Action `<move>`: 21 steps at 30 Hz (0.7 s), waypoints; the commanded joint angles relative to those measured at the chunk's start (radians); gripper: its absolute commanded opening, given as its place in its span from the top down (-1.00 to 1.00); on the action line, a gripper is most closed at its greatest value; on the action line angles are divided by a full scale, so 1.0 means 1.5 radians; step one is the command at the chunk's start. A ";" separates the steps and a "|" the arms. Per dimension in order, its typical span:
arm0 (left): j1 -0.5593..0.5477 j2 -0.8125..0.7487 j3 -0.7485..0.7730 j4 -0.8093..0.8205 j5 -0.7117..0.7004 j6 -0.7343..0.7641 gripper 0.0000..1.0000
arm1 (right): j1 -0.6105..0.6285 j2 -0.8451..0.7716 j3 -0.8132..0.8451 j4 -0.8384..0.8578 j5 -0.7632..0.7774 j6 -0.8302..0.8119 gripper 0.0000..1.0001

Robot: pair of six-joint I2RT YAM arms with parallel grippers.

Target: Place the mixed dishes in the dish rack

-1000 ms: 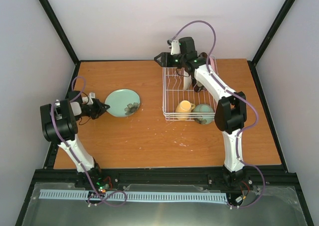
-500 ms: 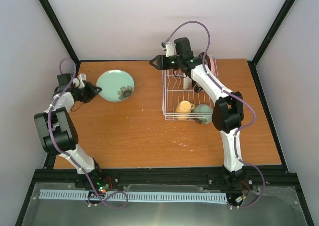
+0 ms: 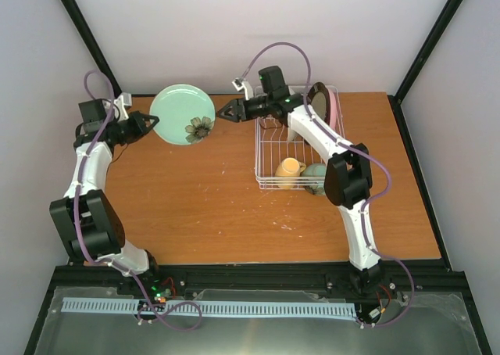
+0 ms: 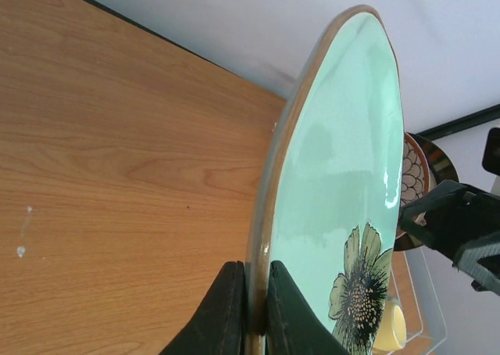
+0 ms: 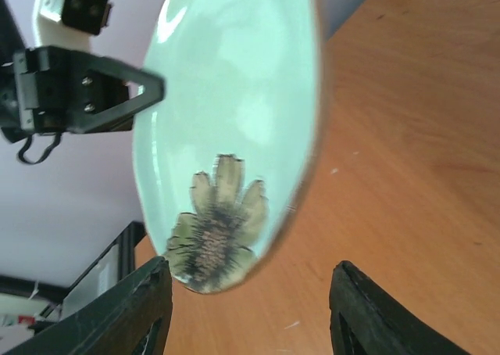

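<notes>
One change | light teal plate (image 3: 182,114) now off desk (image 3: 219,214), rim pinched in left gripper (image 3: 150,123) | right gripper (image 3: 223,112) swung out from dish rack (image 3: 269,184), jaws apart, facing plate | handover likely

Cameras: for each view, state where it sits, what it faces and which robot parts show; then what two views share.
Top external: above and behind both arms, looking down on the table; both show whole.
Left wrist: on the left arm, looking along the teal plate; left claw, shut on its rim, shows.
Right wrist: on the right arm, facing that plate's front; open right claw shows.
Shared: both wrist views show that plate.
</notes>
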 commanded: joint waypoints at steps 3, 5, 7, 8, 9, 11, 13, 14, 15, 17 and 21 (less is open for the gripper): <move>-0.011 -0.060 -0.019 0.068 0.081 -0.027 0.99 | 0.041 0.013 0.016 -0.011 -0.055 0.000 -0.10; -0.013 -0.069 -0.033 0.076 0.086 -0.034 0.99 | 0.053 0.019 0.027 -0.022 -0.054 -0.004 -0.10; -0.014 -0.079 -0.046 0.086 0.092 -0.040 0.99 | 0.063 0.030 0.040 -0.036 -0.054 -0.009 -0.10; -0.016 -0.084 -0.051 0.090 0.093 -0.042 0.99 | 0.067 0.034 0.044 -0.040 -0.052 -0.011 -0.09; -0.017 -0.089 -0.057 0.094 0.096 -0.043 0.99 | 0.072 0.039 0.054 -0.043 -0.052 -0.012 -0.09; -0.017 -0.103 -0.068 0.097 0.098 -0.045 0.99 | 0.078 0.047 0.075 -0.046 -0.050 -0.011 -0.08; -0.017 -0.113 -0.072 0.083 0.086 -0.036 0.99 | 0.080 0.055 0.094 -0.064 -0.039 -0.016 -0.08; -0.017 -0.116 -0.072 0.074 0.081 -0.028 0.99 | 0.080 0.056 0.104 -0.076 -0.029 -0.025 -0.08; -0.018 -0.118 -0.071 0.065 0.079 -0.018 0.99 | 0.080 0.056 0.109 -0.087 -0.017 -0.032 -0.08; -0.017 -0.116 -0.062 0.040 0.079 0.002 0.99 | 0.078 0.051 0.108 -0.096 -0.007 -0.041 -0.08; -0.017 -0.112 -0.045 0.024 0.082 0.017 0.99 | 0.078 0.049 0.106 -0.108 -0.003 -0.046 -0.08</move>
